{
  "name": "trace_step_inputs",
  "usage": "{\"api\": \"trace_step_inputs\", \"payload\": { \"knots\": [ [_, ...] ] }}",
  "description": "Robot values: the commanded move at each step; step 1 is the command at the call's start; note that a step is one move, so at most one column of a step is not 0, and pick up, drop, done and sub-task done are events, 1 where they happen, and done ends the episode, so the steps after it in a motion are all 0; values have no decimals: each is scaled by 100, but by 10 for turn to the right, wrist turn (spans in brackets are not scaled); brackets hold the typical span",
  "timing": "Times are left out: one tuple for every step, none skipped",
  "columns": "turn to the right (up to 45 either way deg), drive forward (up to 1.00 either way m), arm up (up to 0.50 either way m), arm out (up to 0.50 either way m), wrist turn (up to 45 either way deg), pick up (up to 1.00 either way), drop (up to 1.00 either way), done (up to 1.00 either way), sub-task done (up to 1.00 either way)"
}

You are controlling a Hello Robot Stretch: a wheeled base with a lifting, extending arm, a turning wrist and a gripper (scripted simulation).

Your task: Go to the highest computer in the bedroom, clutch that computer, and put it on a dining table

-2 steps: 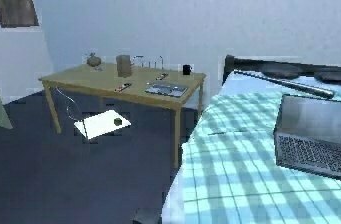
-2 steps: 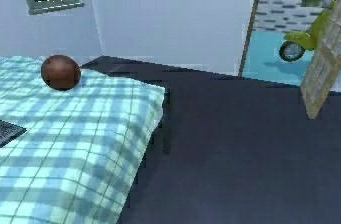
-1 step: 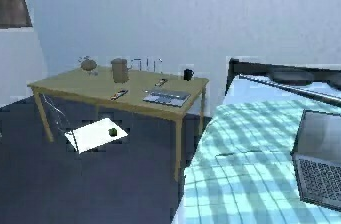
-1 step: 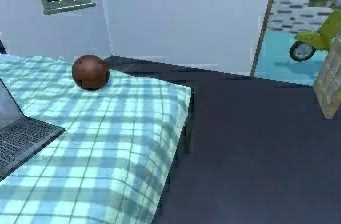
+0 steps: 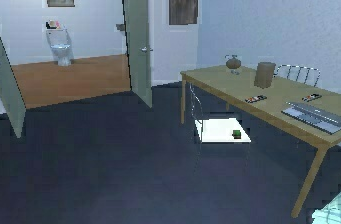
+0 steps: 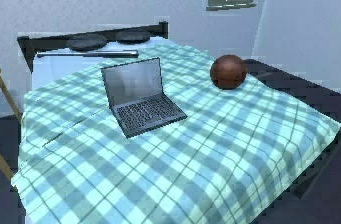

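Bedroom, plaid bed (image 6: 228, 160) and wooden table (image 5: 218, 82): open laptop (image 6: 143, 95) sits mid-bed; flat laptop (image 5: 318, 117) on the table, forward view's right, likely higher. Claw's state cannot be told.

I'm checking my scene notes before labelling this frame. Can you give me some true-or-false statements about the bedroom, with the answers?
1. An open laptop lies on the plaid bed. True.
2. The ball on the bed is green. False: it is reddish brown.
3. The door beside the toilet is shut. False: it stands open, and the toilet shows through the doorway.
4. A grey laptop lies flat on the wooden table. True.
5. The white box sits on the tabletop. False: it is on the floor under the table.
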Motion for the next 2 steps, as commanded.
{"api": "trace_step_inputs", "payload": {
  "knots": [
    [0,0,50,0,0,0,0,0,0],
    [0,0,36,0,0,0,0,0,0]
  ]
}}
